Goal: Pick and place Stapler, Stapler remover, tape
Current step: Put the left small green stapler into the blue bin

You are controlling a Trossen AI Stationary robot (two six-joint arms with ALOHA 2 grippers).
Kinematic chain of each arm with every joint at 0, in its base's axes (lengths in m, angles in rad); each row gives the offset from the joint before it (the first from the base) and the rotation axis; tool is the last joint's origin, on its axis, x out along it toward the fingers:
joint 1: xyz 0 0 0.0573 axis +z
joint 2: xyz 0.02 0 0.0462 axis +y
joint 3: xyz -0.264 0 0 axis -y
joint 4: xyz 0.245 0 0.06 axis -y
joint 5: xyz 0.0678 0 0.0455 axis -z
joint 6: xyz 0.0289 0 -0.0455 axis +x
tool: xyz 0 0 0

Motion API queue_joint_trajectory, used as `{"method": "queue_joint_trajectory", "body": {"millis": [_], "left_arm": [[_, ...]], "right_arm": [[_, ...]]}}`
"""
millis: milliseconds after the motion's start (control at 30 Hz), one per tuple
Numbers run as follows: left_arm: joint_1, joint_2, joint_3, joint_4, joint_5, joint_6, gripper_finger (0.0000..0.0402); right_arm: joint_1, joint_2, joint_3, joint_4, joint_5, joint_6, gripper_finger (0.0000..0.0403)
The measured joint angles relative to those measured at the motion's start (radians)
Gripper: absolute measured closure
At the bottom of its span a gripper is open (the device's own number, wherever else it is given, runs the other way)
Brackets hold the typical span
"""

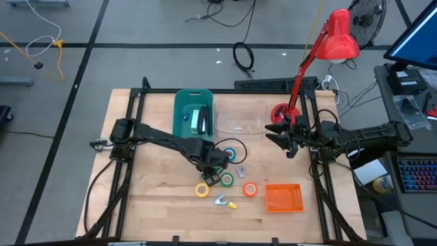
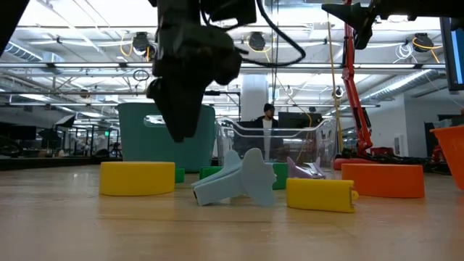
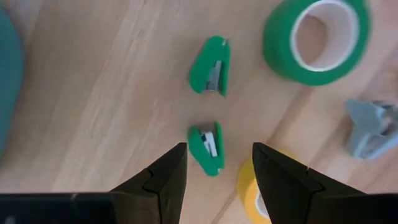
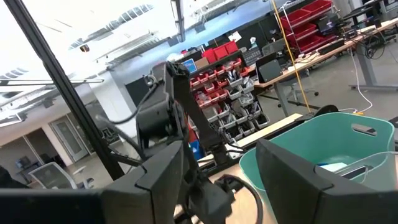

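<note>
My left gripper hangs open, pointing down, a little above the table. Below it, between the fingers and untouched, a small green stapler lies flat. A second green stapler lies just beyond. The green tape, the yellow tape and a grey staple remover lie flat around them. In the high view the blue tape and orange tape lie nearby. My right gripper waits open, raised at the table's right side.
A teal bin with items inside and a clear bin stand at the far middle. An orange basket sits near right. A yellow stapler lies near the front. A red lamp stands at the far right.
</note>
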Motion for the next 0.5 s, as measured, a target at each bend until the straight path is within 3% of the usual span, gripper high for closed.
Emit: {"method": "queue_joint_trajectory", "body": {"millis": [233, 500], "left_arm": [[-0.001, 0.007, -0.032, -0.004, -0.054, -0.083, 0.0218], [-0.011, 0.005, -0.104, 0.046, -0.015, -0.130, 0.0218]], "right_arm": [[0.000, 0.000, 0.000, 0.000, 0.000, -0.001, 0.0206], [0.000, 0.000, 0.000, 0.000, 0.000, -0.006, 0.0207]]}}
